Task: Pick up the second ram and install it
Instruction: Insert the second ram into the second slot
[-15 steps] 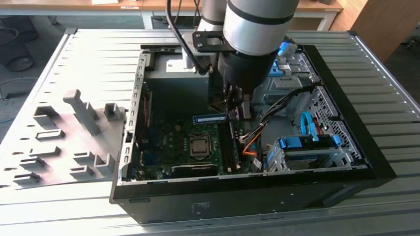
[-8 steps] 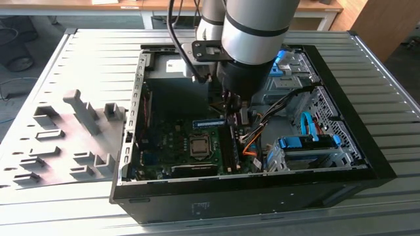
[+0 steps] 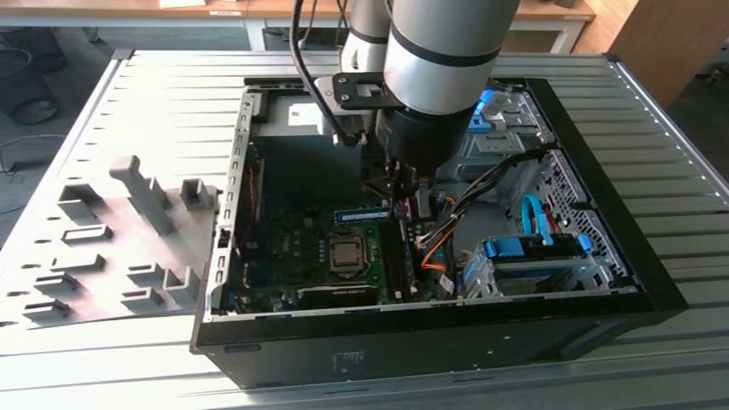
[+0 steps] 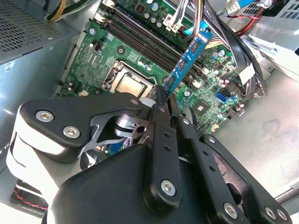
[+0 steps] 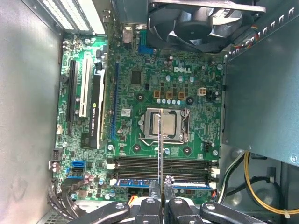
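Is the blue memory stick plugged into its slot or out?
Out. The gripper holds the second ram above the motherboard, not seated in any slot.

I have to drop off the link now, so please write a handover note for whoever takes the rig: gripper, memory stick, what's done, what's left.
Gripper: jaws shut on one end of the memory stick, inside the open computer case.
Stick: held above the board. In the first wrist view it reaches over the processor and lies crosswise to the memory slots. It is not in a slot.
Done: the stick is picked up and brought over the board.
Left: seating the stick in a slot.
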Available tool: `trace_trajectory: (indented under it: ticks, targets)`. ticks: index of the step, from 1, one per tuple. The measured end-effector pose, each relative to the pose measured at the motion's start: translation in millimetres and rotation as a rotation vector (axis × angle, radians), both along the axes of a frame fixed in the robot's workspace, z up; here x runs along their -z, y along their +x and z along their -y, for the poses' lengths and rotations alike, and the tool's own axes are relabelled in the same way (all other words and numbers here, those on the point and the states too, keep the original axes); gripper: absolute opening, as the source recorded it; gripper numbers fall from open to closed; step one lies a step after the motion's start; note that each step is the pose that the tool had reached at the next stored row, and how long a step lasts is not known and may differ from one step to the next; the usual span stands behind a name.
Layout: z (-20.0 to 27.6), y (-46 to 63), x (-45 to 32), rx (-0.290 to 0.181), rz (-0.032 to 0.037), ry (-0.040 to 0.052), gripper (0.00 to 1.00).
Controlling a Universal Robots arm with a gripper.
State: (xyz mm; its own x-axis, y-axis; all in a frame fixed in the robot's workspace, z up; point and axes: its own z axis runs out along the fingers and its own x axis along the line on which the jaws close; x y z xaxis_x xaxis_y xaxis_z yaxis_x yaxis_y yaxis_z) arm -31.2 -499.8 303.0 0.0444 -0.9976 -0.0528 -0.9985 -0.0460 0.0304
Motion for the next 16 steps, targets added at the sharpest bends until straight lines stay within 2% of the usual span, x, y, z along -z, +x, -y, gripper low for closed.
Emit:
trace_trajectory:
  ticks: [10, 16]
  targets:
    - [0.0, 0.0, 0.1, 0.009, 0.0, -0.0001, 0.14]
    - [0.0, 0.0, 0.8, 0.112, 0.0, -0.0009, 0.14]
